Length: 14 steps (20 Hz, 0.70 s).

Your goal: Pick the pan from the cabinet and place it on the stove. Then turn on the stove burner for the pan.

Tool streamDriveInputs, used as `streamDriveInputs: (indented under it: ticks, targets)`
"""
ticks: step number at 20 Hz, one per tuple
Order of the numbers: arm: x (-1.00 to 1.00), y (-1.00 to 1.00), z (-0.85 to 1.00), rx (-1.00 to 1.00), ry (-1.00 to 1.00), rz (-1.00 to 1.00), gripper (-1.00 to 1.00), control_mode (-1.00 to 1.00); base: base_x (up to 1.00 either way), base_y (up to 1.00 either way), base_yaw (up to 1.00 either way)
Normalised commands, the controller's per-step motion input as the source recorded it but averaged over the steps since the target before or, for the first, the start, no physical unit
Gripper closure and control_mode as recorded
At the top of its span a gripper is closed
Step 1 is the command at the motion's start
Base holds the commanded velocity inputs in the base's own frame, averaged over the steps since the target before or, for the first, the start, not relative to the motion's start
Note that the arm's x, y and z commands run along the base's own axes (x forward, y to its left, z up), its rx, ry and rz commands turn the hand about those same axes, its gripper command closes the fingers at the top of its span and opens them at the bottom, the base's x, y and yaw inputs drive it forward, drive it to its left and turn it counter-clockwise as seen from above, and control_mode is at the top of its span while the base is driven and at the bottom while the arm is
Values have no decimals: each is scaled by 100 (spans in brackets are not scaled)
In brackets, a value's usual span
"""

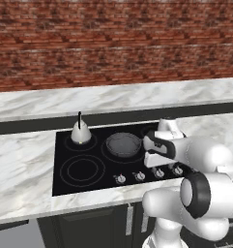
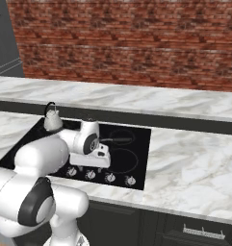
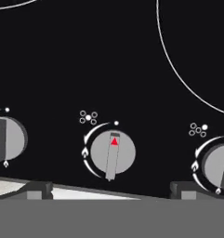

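The dark grey pan (image 1: 123, 144) sits on the centre stove burner (image 1: 106, 152) of the black glass stove (image 1: 65, 186). In the right base view only its thin handle (image 2: 116, 140) sticks out past my arm. My gripper (image 3: 111, 190) hangs open just above the row of silver knobs at the stove's front edge. Its fingertips (image 3: 39, 189) stand wide to either side of one knob (image 3: 112, 153), whose red pointer faces away from me. Nothing is between the fingers. The cabinet is in view.
A small silvery kettle (image 1: 80, 131) stands on the back left ring. Neighbouring knobs (image 3: 4, 139) flank the middle one. Marble counter (image 2: 194, 163) lies on both sides of the stove, with a brick wall behind and low black cabinets (image 1: 89, 223) below.
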Motion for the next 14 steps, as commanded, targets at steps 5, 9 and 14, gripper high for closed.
streamDriveInputs:
  ticks: [5, 9, 14]
  targets:
    - [1, 0, -26, 0, 4, 2, -100, -100, 0, 0, 0]
    - [7, 0, -26, 0, 0, 4, -100, -100, 0, 0, 0]
    - [11, 0, -21, 0, 0, 5, -100, -100, 0, 0, 0]
